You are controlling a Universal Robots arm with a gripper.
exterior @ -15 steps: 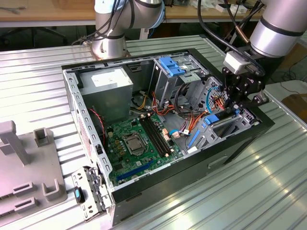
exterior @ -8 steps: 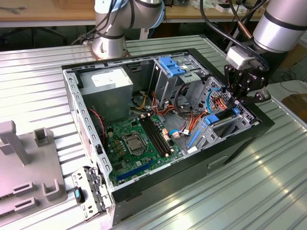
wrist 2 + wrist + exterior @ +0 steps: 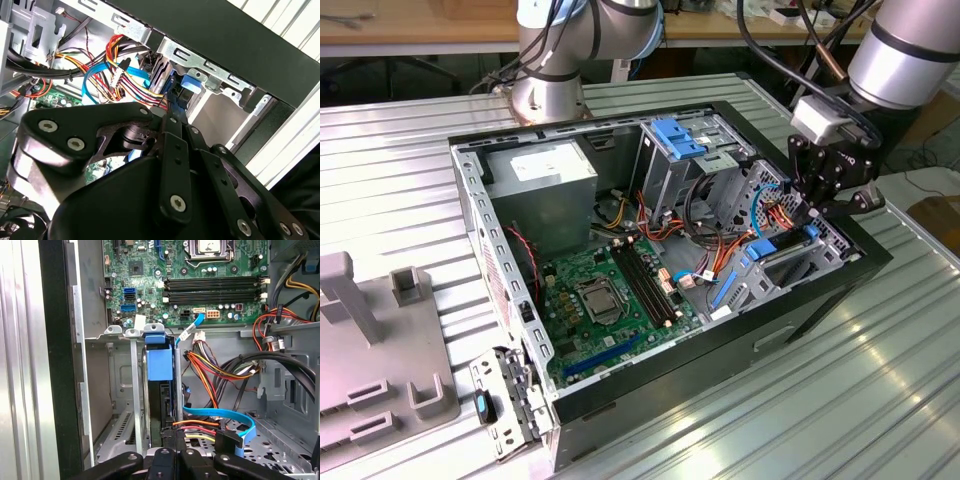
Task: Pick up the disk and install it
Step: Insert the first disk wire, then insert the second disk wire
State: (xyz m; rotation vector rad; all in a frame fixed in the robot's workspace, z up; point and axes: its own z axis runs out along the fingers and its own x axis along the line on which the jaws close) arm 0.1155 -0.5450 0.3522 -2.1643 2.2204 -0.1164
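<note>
The hand (image 3: 817, 213) reaches into the computer case (image 3: 620, 385) at its 3 o'clock side, fingers shut at the end of the disk (image 3: 161, 365), which stands edge-on in the drive cage (image 3: 131, 405), rails lined up so it can slide home.

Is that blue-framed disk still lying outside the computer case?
No, the disk stands on edge inside the case's drive cage, with the gripper at its end.
</note>
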